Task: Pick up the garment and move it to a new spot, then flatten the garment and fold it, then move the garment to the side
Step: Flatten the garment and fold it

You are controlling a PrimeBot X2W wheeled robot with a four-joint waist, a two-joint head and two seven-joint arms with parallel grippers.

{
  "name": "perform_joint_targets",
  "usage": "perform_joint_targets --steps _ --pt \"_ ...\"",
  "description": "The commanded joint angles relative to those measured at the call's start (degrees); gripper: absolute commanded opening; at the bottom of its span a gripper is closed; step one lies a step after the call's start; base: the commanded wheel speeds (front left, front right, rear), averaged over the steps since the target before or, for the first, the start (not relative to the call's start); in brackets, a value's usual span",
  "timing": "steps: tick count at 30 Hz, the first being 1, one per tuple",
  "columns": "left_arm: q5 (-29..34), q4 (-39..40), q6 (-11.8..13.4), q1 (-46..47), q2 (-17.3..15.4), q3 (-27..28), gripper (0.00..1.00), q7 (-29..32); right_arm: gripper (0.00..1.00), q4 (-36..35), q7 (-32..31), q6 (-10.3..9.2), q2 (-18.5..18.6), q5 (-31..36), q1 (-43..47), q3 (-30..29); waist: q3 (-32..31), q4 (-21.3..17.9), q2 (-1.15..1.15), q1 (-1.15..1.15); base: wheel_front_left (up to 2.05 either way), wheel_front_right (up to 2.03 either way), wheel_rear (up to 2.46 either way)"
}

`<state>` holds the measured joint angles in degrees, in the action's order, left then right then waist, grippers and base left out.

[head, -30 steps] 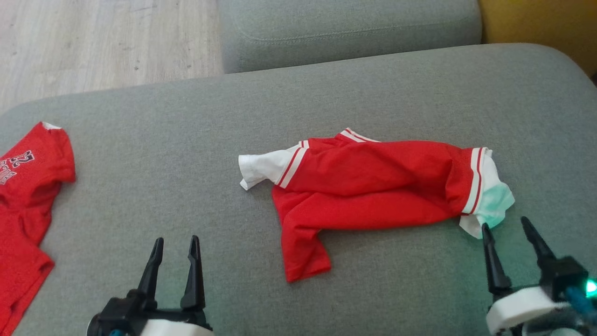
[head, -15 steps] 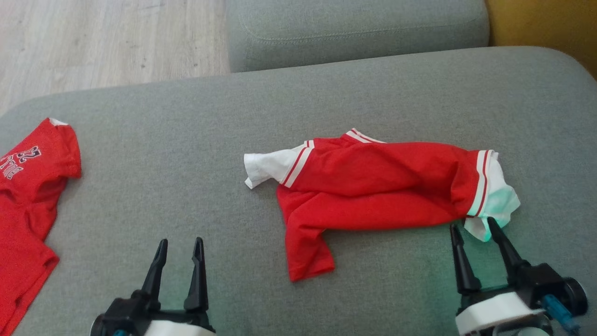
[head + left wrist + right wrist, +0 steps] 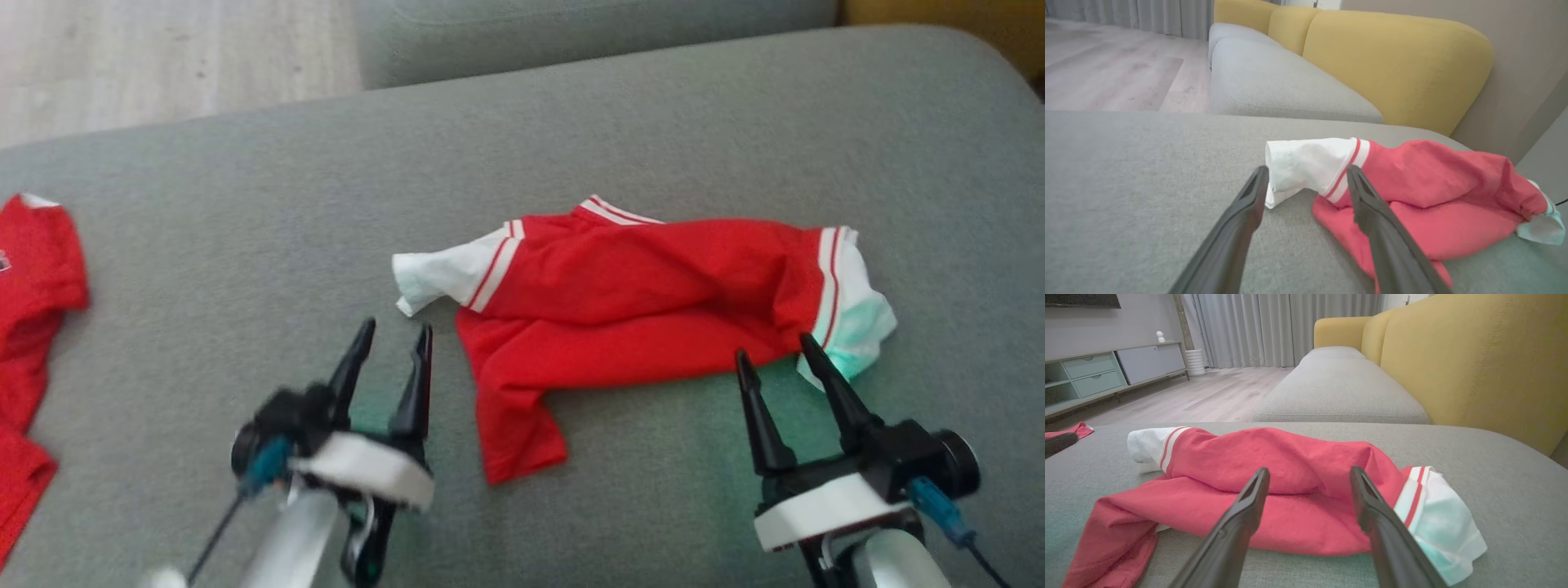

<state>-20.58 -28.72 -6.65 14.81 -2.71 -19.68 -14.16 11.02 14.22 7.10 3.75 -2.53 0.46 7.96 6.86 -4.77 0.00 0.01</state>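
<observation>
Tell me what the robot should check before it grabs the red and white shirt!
1. Left gripper open: ok.
2. Right gripper open: ok.
3. Left gripper aimed at the white sleeve: ok.
4. Right gripper near the garment's other white end: ok.
5. Garment lying flat on the cushion: not ok, bunched up.
6. Right gripper touching cloth: cannot tell.
</observation>
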Motion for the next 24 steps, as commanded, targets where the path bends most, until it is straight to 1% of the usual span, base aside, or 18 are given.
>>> perform_joint_targets --steps 1,3,4,7,10,17,19,20,22,24 --pt "-1.39 -1.25 -0.35 4.66 -0.17 0.74 1.0 0.18 1.0 -1.88 0.77 0.39 -0.06 -0.28 -2.01 1.97 1.17 -1.59 0.0 -0.01 0.0 0.0 0.0" --pt "-3.12 -5.18 -0.29 7.7 -0.17 0.42 1.0 1.24 1.0 -1.88 0.77 0.39 -0.05 -0.39 -2.41 2.74 1.68 -2.56 0.0 -0.01 0.0 0.0 0.0" --pt "-3.12 -5.18 -0.29 7.7 -0.17 0.42 1.0 1.24 1.0 -1.88 0.77 0.39 -0.05 -0.39 -2.41 2.74 1.68 -2.56 0.0 -0.01 0.0 0.0 0.0" --pt "-4.63 -10.37 -0.06 11.53 -0.17 0.38 1.0 2.35 1.0 -1.96 0.77 0.39 -0.07 -0.55 -2.92 3.51 2.47 -3.86 0.0 -0.01 0.0 0.0 0.0" --pt "-5.17 -14.86 0.64 14.54 -0.3 0.85 1.0 2.86 1.0 -2.06 0.77 0.39 -0.12 -0.71 -3.49 4.01 3.16 -5.01 0.0 -0.01 0.0 0.0 0.0" --pt "-7.15 -22.88 0.62 19.58 -0.52 2.14 1.0 3.09 1.0 -2.21 0.77 0.39 -0.3 -0.83 -4.11 4.69 4.16 -6.92 0.0 -0.01 0.0 0.0 0.0" --pt "-7.53 -25.0 0.28 20.59 -0.55 1.78 1.0 3.67 1.0 -2.08 0.77 0.39 -0.34 -0.87 -4.22 4.85 4.29 -7.35 0.0 -0.01 0.0 0.0 0.0" --pt "-8.31 -25.94 -0.04 20.88 -0.5 1.55 0.87 4.44 1.0 -2.0 0.77 0.39 -0.37 -0.89 -4.24 4.89 4.28 -7.55 0.0 -0.01 0.0 0.0 0.0" --pt "-9.87 -27.29 -0.52 21.32 -0.41 0.65 0.0 6.12 1.0 -1.78 0.77 0.39 -0.42 -0.96 -4.28 5.13 4.15 -8.04 0.0 -0.01 0.0 0.0 0.0" --pt "-11.94 -27.65 -0.73 21.84 -0.35 0.35 0.0 6.7 1.0 -1.48 0.77 0.39 -0.46 -1.04 -4.25 5.27 3.77 -8.5 0.0 -0.01 0.0 0.0 0.0"
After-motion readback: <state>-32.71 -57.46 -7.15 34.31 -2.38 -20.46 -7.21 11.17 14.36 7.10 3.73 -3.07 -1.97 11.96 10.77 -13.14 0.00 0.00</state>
